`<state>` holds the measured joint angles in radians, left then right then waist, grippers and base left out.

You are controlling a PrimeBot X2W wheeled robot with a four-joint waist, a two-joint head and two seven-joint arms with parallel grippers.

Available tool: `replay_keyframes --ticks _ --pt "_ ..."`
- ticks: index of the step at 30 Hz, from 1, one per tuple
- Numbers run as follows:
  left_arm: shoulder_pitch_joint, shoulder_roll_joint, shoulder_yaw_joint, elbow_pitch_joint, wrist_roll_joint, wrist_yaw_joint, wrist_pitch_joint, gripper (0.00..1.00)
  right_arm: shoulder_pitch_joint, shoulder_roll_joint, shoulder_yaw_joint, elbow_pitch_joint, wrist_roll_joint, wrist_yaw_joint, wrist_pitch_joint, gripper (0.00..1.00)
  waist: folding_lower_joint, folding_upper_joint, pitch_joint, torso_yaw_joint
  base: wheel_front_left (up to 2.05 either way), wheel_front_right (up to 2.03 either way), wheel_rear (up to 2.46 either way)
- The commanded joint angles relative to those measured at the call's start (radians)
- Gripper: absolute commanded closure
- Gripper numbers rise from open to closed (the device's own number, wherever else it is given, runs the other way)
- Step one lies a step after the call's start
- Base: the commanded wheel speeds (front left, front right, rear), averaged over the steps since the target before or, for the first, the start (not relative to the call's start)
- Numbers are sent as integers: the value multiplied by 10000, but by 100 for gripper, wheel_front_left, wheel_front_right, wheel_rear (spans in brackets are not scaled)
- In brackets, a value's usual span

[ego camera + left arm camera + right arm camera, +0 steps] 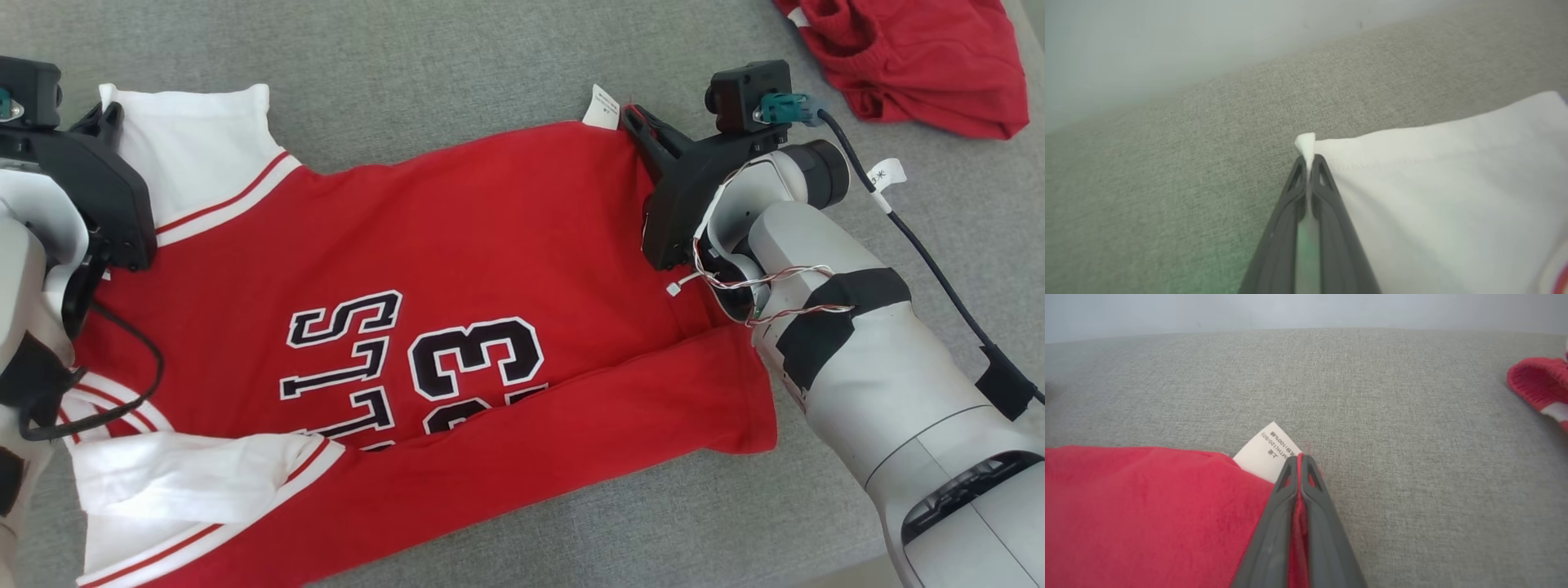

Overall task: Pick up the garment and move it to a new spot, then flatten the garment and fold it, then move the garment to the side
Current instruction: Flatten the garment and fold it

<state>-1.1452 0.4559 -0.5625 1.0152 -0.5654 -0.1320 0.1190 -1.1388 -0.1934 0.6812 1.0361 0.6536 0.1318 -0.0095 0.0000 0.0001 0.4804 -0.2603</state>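
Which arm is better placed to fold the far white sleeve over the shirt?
Left: the left gripper is shut on the corner of that sleeve; the right gripper pinches the red hem beside the label.

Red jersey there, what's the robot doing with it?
The robot has the red jersey spread on a grey fabric surface. Its left pincer is shut on a corner of the white sleeve, and its right pincer is shut on a red corner beside the care label. Another red garment lies apart at the far right.
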Motion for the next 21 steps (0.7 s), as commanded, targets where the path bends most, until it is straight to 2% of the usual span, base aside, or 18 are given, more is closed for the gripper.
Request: replay_keyframes --ticks 1,12,21 --pt "13 66 -70 107 -131 31 -129 100 -108 27 44 49 134 -32 -105 100 0 -1 -55 63 0 0 0" --pt "163 -143 -327 -471 -685 30 -1955 100 282 -432 -138 105 914 -32 -1447 100 0 -1 -774 486 0 0 0" --pt "1369 -27 -94 -1462 -1257 30 -3428 100 1499 -862 34 -901 1818 -32 -2186 100 0 -1 -1589 705 0 0 0"
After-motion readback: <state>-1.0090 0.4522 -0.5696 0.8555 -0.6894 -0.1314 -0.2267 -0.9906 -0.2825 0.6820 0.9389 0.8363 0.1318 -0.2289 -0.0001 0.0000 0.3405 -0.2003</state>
